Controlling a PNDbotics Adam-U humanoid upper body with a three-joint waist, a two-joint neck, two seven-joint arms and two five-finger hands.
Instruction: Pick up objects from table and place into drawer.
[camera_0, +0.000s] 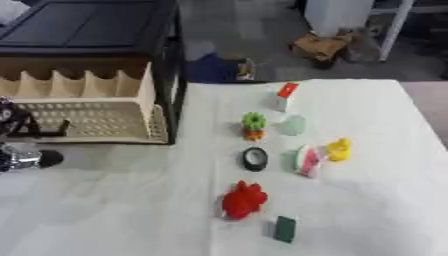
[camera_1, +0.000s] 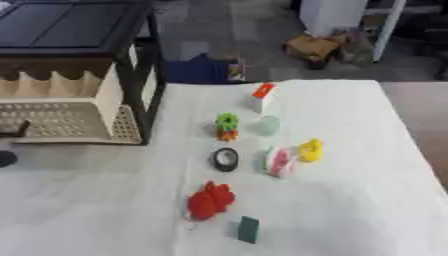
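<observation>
Both eyes are looking down from the robot's head onto the tabletop (camera_0: 367, 200), facing forward toward the floor beyond its far edge, at a middling height that is taking in most of the cloth. They are sharing nearly everything: the drawer (camera_0: 96, 112) at upper left and the row of small things down the middle. The right eye is sitting slightly to the side, so the drawer is falling further left in it, and the left hand (camera_0: 19, 142) is showing mainly in the left eye.

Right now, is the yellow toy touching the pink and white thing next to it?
Cannot tell. In the left eye view the yellow toy and the pink and white thing sit edge to edge, with no plain gap or contact showing.
</observation>
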